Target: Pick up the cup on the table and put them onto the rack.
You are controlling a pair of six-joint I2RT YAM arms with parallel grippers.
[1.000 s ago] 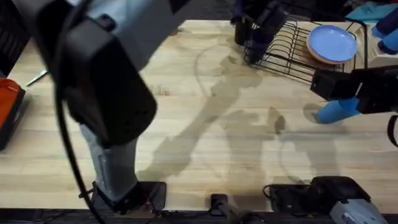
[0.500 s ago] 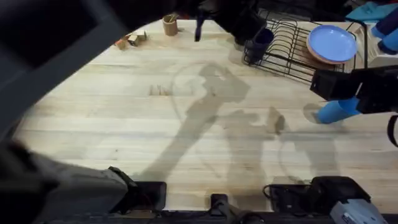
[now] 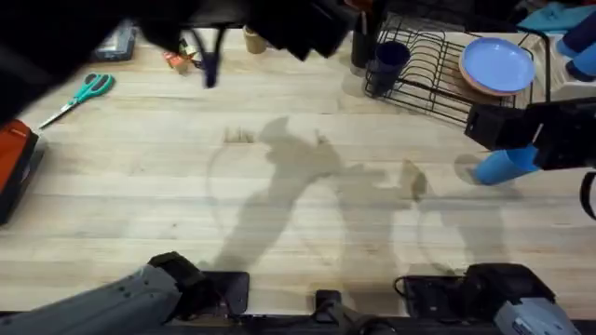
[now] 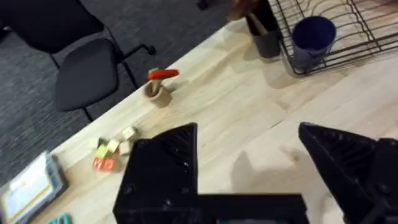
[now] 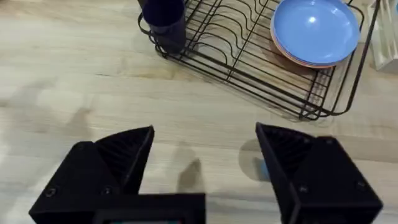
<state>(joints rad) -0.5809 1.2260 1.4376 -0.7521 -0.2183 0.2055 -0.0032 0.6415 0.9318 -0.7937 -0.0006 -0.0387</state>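
Observation:
The dark navy cup (image 3: 389, 58) stands inside the near left corner of the black wire rack (image 3: 438, 79), also in the left wrist view as the cup (image 4: 313, 36) within the rack (image 4: 348, 31). The light blue cup (image 3: 501, 166) rests on the table in front of the rack, just under my right gripper (image 3: 489, 126). In the right wrist view the right gripper (image 5: 205, 130) is open over bare wood, with a sliver of the light cup (image 5: 260, 169) beside one finger. My left gripper (image 4: 249, 130) is open and holds nothing, raised high to the left of the rack.
A blue plate lies flat on a pinkish-orange one in the rack's right end. A black tall holder (image 3: 358, 46) stands beside its left corner. A tan cup (image 3: 253, 39), small blocks (image 3: 177, 60), scissors (image 3: 88, 88) and an orange-and-black object (image 3: 14, 163) lie along the back and left.
My left arm has swung left and away from the rack, leaving the navy cup standing in it. The right arm and the light blue cup have not moved.

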